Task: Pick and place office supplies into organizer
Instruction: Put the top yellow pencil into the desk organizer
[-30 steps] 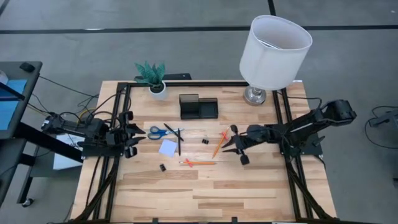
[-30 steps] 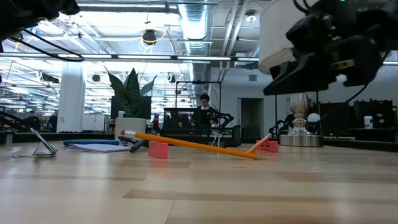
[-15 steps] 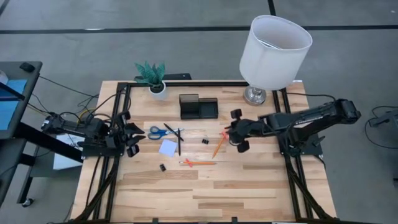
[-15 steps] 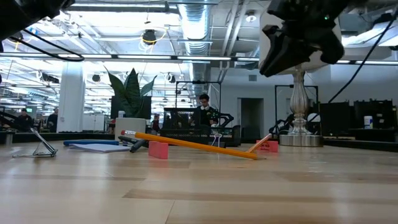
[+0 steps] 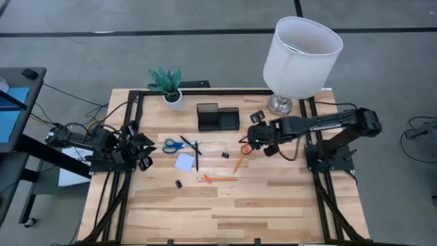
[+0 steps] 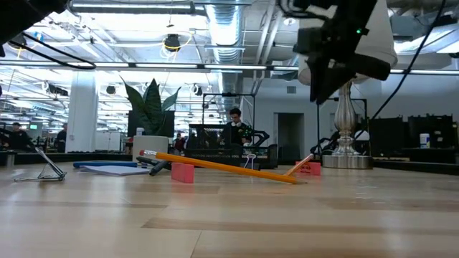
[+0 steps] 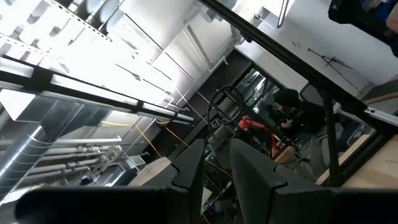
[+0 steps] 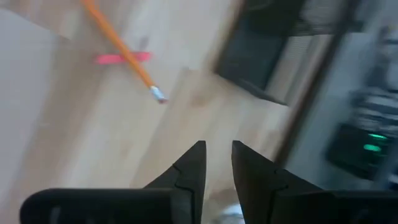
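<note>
The black organizer (image 5: 218, 117) stands toward the table's far edge. Nearer lie the blue-handled scissors (image 5: 177, 145), a pale note pad (image 5: 184, 162), two black pens (image 5: 196, 155), two orange pens (image 5: 239, 161) (image 5: 217, 178), two tiny black clips (image 5: 224, 155) (image 5: 178, 184) and a pink piece (image 5: 246, 148). My right gripper (image 5: 255, 136) hangs above the table just right of the organizer, pointing steeply down, its fingers (image 8: 193, 163) close together with nothing between them. It looks down on an orange pen (image 8: 118, 43). My left gripper (image 5: 141, 147) waits at the left edge, slightly open and holding nothing.
A white lamp (image 5: 302, 55) stands at the far right corner, close behind my right arm. A small potted plant (image 5: 168, 85) sits at the far left. Black frame rails (image 5: 130, 123) run along both sides. Bare wood lies along the near half of the table.
My right gripper has risen and gone toward the table's far edge, from beside the orange pen to a spot right of the organizer. It has tipped from near level to pointing steeply down. My left gripper has rolled a little in place.
</note>
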Motion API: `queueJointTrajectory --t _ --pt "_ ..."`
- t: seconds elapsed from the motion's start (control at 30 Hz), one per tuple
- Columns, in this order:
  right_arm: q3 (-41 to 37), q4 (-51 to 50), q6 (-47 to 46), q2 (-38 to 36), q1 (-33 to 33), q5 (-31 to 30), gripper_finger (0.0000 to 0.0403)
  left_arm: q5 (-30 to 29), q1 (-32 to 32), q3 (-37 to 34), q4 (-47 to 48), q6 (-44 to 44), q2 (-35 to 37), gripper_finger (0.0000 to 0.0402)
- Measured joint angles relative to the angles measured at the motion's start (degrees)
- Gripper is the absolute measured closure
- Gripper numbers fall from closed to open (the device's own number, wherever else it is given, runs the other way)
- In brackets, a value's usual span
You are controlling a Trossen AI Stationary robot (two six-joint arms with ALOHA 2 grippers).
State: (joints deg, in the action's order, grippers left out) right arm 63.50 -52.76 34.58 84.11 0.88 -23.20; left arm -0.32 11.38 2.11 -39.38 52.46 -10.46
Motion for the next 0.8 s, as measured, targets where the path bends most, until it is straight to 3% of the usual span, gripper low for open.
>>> queueJointTrajectory --t 0.17,0.5,0.63,0.8 --pt "2.2 -3.89 -0.02 5.49 -1.52 8.01 0.0337 -0.16 0.02 0.0 0.0 -1.56 0.0 0.0331" --pt "5.51 -9.5 -0.08 14.47 -0.56 6.96 0.0337 -0.37 0.02 0.0 0.37 -2.23 0.0 0.0331" --pt "6.72 -9.47 -0.08 15.71 0.98 3.34 0.0337 -0.93 0.02 0.0 0.39 -2.24 0.0 0.0331" --pt "7.81 -8.55 0.25 15.7 2.47 3.13 0.0337 -1.03 0.01 0.0 0.46 -2.25 0.0 0.0331"
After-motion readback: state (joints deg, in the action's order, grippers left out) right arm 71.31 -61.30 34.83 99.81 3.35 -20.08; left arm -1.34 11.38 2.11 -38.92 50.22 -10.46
